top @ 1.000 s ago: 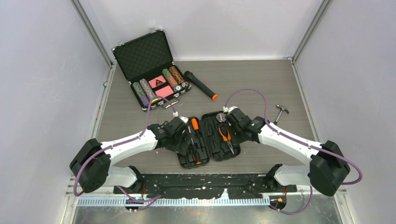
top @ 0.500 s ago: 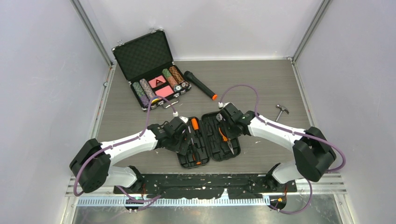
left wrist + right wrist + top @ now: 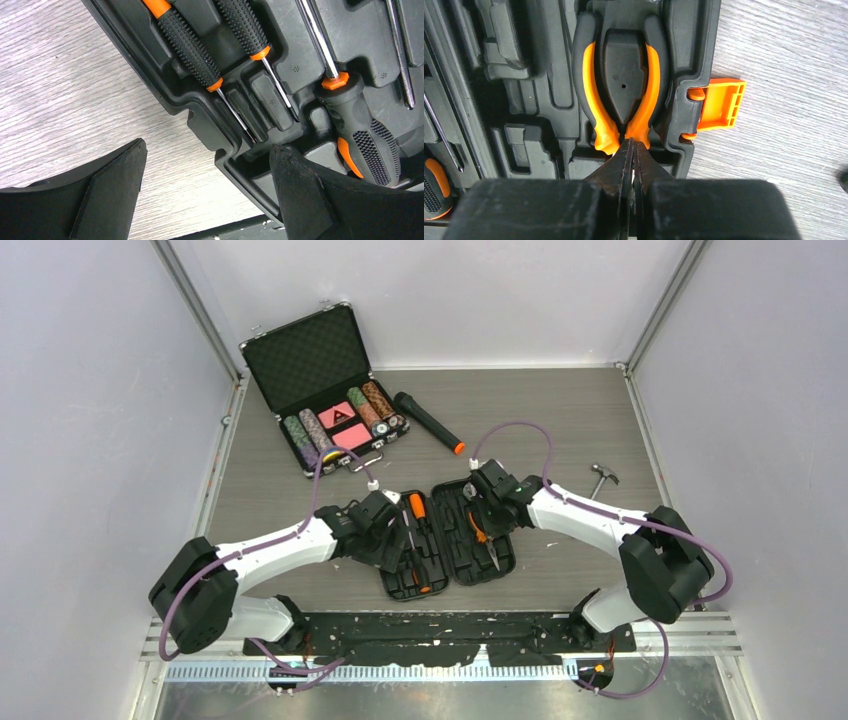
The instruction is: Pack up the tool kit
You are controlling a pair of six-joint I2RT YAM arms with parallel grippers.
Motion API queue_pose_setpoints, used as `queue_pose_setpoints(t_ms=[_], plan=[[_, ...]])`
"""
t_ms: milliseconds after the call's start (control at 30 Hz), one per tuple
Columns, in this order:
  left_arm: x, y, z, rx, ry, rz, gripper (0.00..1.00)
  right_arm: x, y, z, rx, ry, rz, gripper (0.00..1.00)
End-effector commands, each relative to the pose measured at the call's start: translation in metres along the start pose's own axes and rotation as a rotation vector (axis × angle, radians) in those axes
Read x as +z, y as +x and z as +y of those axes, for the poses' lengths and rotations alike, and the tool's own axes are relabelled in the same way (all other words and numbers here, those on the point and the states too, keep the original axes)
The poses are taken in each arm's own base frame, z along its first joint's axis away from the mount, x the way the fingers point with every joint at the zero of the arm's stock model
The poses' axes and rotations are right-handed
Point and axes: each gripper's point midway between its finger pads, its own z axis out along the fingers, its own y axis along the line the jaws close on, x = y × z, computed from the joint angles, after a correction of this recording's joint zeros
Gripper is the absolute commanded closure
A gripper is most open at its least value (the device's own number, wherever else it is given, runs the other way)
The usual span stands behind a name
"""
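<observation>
The tool kit case lies open and flat near the table's front, black with moulded slots. Its left half holds orange-and-black screwdrivers and a thick-handled driver. The right half holds orange-handled pliers, with the orange latch on the outer rim. My left gripper is open, one finger over the table and the other over the case's rim. My right gripper is shut, its tips down at the pliers' handle base, with nothing held between them. From above, the left gripper and right gripper each hover over their half.
A small hammer lies on the table right of the case. A black flashlight with an orange tip and an open poker chip case sit at the back left. Walls close in on both sides.
The right arm has swung inward and its gripper has shifted left over the pliers in the case's right half. The left arm has stayed put.
</observation>
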Motion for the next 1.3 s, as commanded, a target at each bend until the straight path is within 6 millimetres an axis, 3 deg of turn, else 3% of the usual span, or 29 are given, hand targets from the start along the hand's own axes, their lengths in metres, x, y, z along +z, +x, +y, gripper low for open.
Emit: queue_pose_setpoints(t_ms=[0,133,200,367,567,733,833,933,1000,1100,1167,1233,1267], plan=[[-0.005,-0.008,0.0,-0.02,0.009,-0.039,0.07,-0.013,-0.009,0.004,-0.054,0.004,-0.011,0.91],[-0.006,-0.009,0.0,-0.026,0.01,-0.048,0.07,-0.04,-0.041,0.02,-0.11,-0.036,-0.105,0.89],[-0.006,-0.009,0.0,-0.029,0.01,-0.049,0.07,-0.042,-0.046,0.029,-0.122,-0.068,-0.114,0.88],[-0.006,-0.009,0.0,-0.029,0.011,-0.051,0.07,-0.024,-0.043,0.043,-0.125,-0.1,-0.083,0.89],[-0.008,-0.011,0.001,-0.035,0.012,-0.064,0.07,0.008,-0.031,0.039,-0.107,-0.042,-0.02,0.91],[-0.01,-0.013,0.002,-0.039,0.016,-0.075,0.07,0.019,-0.025,0.036,-0.112,-0.021,0.008,0.93],[-0.015,-0.017,0.001,-0.042,0.023,-0.094,0.07,0.01,-0.032,0.038,-0.111,-0.035,-0.016,0.93],[-0.023,-0.023,0.001,-0.045,0.03,-0.12,0.07,-0.017,-0.052,0.039,-0.094,-0.057,-0.086,0.88],[-0.033,-0.031,0.003,-0.049,0.034,-0.15,0.07,-0.037,-0.067,0.032,-0.065,-0.063,-0.142,0.84],[-0.056,-0.047,0.01,-0.059,0.031,-0.219,0.06,-0.06,-0.085,0.0,0.019,-0.013,-0.22,0.75],[-0.077,-0.058,0.019,-0.073,0.021,-0.285,0.05,-0.073,-0.092,-0.031,0.098,0.043,-0.271,0.64],[-0.095,-0.063,0.033,-0.089,-0.003,-0.331,0.02,-0.082,-0.086,-0.071,0.202,0.109,-0.303,0.48],[-0.105,-0.066,0.041,-0.102,-0.014,-0.361,0.01,-0.083,-0.084,-0.095,0.266,0.151,-0.308,0.45]])
